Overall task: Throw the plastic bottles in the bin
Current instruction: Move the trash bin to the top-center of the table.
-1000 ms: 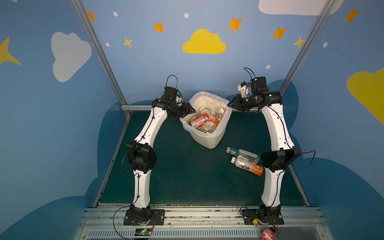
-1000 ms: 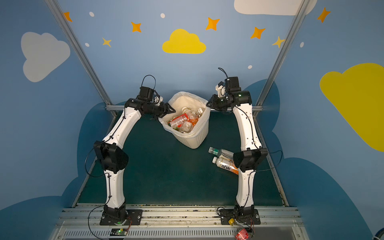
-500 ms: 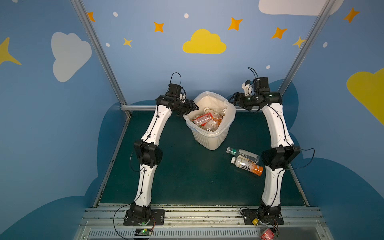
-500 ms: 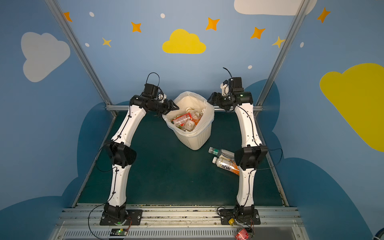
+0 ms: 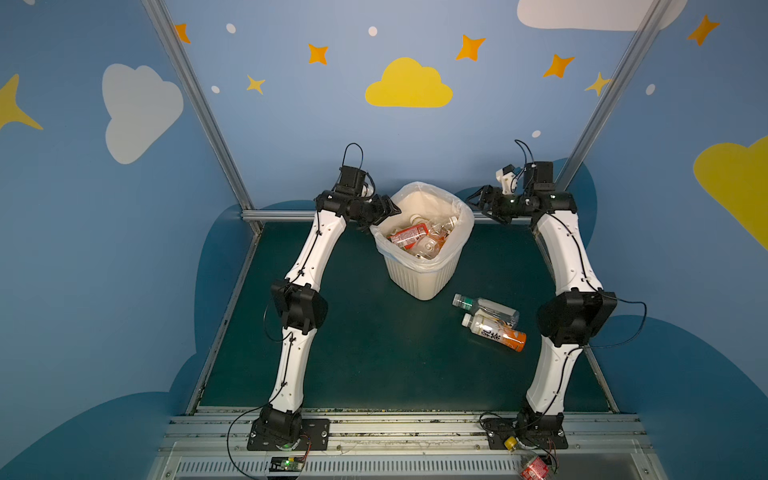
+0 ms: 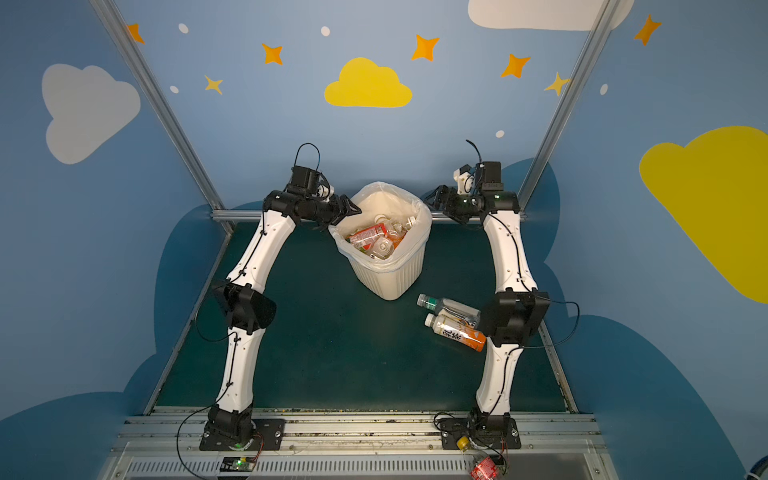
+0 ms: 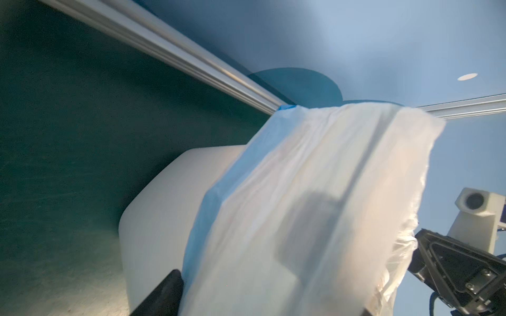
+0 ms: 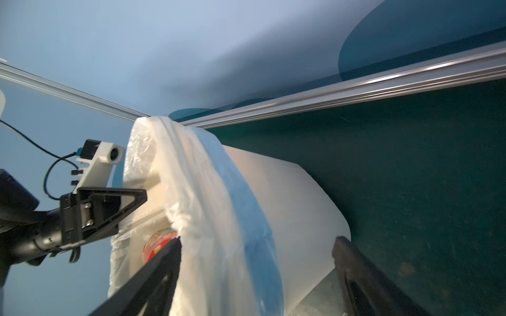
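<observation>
1. the bin (image 5: 419,278) stands toward the back of the green mat (image 5: 353,353), between my two arms. it is lined with a translucent white bag (image 5: 465,218) folded over its rim.
2. most of the bottles (image 5: 424,245) lie heaped inside it. a red-labelled bottle (image 5: 409,236) sits on top of the heap among clear ones.
3. two more lie on their sides on the mat, in front of the bin and close to my right arm's elbow. one is a green-capped bottle (image 5: 486,306). touching it on the near side is an orange-labelled bottle (image 5: 496,334) with a white cap. both caps point toward the left arm's side.
4. the left gripper (image 5: 390,209) is at the bin's left rim, up at rim height. in both top views its fingers look partly apart. in the left wrist view one finger (image 7: 164,295) shows outside the bag's blue band (image 7: 208,213), and i can't make out the other. i cannot tell whether it pinches the rim or only sits against it.
5. the right gripper (image 5: 473,202) hangs just beside the bin's right rim, also at rim height. in the right wrist view its fingers (image 8: 356,273) are spread wide, with the lined rim showing between them. nothing is clamped in them.
</observation>
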Controlling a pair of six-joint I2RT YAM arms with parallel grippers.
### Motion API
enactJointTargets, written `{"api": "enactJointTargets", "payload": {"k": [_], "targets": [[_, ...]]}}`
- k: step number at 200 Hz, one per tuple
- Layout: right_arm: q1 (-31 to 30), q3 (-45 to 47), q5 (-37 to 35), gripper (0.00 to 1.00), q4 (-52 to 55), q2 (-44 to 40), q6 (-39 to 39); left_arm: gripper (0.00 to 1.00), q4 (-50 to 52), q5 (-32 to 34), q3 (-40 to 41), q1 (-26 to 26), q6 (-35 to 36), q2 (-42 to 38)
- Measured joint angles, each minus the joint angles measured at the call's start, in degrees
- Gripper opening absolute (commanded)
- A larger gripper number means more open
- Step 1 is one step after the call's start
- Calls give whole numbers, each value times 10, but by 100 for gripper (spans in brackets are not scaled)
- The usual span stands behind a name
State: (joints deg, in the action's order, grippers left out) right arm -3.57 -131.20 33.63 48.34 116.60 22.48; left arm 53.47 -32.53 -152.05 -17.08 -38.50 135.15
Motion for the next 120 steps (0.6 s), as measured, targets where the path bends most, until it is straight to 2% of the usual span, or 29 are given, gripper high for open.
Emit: {"api": "enactJointTargets", "payload": {"k": [64, 120], "targets": [[5, 8, 22, 89, -33, -30, 11, 86, -90, 5, 0, -10, -12, 9], [22, 111, -2, 89, -66, -83, 24, 90, -101, 45, -7, 4, 21, 2]]}}
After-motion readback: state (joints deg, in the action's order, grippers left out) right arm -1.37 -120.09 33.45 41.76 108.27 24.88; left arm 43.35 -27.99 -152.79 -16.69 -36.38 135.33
